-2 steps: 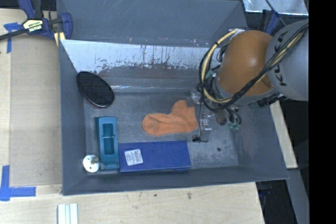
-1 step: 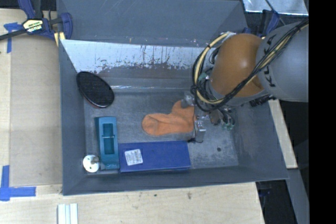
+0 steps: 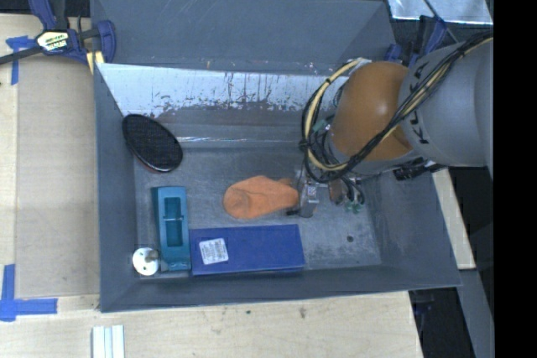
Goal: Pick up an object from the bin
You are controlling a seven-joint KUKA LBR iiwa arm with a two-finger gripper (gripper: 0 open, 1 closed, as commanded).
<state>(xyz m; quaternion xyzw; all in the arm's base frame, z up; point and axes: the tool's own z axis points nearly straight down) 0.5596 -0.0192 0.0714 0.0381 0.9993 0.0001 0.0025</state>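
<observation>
Low hand (image 3: pixel 308 199) beside orange lump (image 3: pixel 256 198)

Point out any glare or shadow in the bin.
Camera view: glare brightens the bin's far wall; a faint sheen sits on the black oval object; the floor looks dimmer under the arm, around the gripper beside the orange lump.

One camera looks down into the grey bin (image 3: pixel 252 38) from above, slightly aslant, the arm (image 3: pixel 457 109) at right.

white label (image 3: pixel 213 251) on blue box (image 3: pixel 262 247), print too small to read, no other legible text
</observation>
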